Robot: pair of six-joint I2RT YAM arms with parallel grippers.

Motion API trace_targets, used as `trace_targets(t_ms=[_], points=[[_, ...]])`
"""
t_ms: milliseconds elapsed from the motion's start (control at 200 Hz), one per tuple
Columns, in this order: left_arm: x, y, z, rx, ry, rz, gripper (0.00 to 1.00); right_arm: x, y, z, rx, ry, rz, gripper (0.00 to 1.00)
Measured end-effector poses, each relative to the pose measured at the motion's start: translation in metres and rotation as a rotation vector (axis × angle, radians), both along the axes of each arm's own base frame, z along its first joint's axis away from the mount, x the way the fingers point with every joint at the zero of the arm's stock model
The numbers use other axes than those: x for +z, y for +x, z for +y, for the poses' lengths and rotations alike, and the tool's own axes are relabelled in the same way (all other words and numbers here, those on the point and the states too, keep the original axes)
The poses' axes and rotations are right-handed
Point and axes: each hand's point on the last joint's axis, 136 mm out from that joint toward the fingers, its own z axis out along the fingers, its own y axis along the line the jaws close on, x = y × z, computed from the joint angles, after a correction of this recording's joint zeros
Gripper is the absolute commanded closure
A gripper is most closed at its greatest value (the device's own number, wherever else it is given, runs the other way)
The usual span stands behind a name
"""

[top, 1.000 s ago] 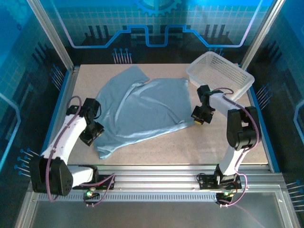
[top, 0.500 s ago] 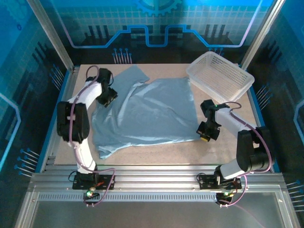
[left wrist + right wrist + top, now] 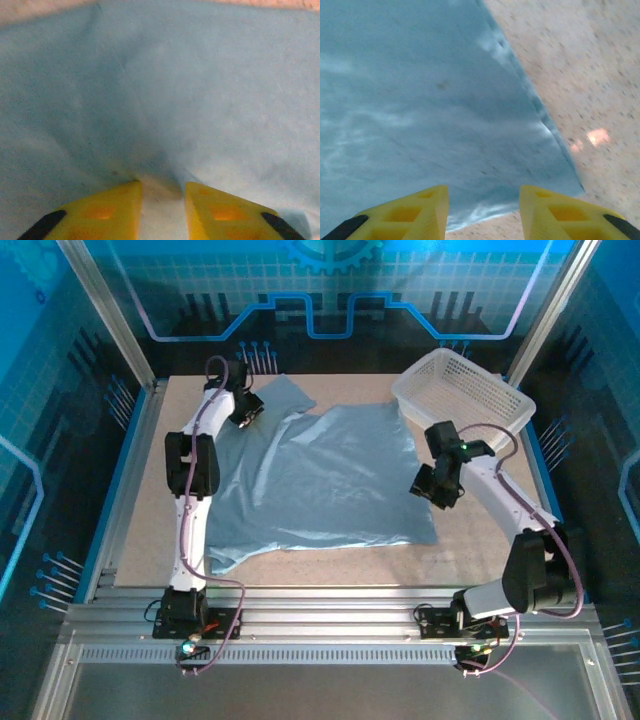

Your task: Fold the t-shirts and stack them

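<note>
The worktop [image 3: 490, 540] was largely covered by the t-shirt [image 3: 320, 480], spread plain side up, presumably flattened for folding. The basket [image 3: 462, 400] was set at the far right corner. The left hand [image 3: 246, 408] was placed on the shirt's far left part, the right hand [image 3: 432, 485] by its right edge. Detail unclear from above was supplied by the wrist views. The left fingers [image 3: 100, 210] were part open over the cloth. The right fingers [image 3: 410, 215] were parted, and nothing was held.
</note>
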Motion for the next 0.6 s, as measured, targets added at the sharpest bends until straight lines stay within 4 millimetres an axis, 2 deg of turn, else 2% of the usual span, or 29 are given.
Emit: trace_targets(t_ms=[60,115,230,285,350,410,485,550,600], points=[[-0.007,-0.001,0.014,0.038,-0.016,0.025,0.75,0.003,0.014,0.008,0.026,0.016,-0.019,0.58],[-0.003,0.001,0.028,0.068,-0.018,0.022,0.75,0.005,0.028,0.018,0.055,0.029,-0.029,0.58],[-0.003,-0.005,0.074,0.158,-0.029,0.042,0.7,0.002,0.057,0.045,0.136,0.054,-0.035,0.58],[-0.002,-0.008,0.097,0.195,-0.027,0.044,0.64,-0.001,0.069,0.06,0.17,0.068,-0.038,0.58],[0.0,-0.01,0.118,0.223,-0.023,0.037,0.52,-0.009,0.083,0.079,0.211,0.09,-0.031,0.58],[0.006,-0.015,0.13,0.235,-0.008,0.034,0.45,-0.02,0.091,0.095,0.239,0.109,-0.015,0.57],[0.016,-0.028,0.128,0.222,0.011,0.048,0.42,-0.034,0.098,0.109,0.26,0.124,0.015,0.57],[0.029,-0.051,0.11,0.196,0.015,0.072,0.43,-0.048,0.104,0.119,0.271,0.134,0.04,0.57],[0.043,-0.073,0.088,0.171,0.006,0.085,0.44,-0.057,0.108,0.124,0.274,0.135,0.056,0.57]])
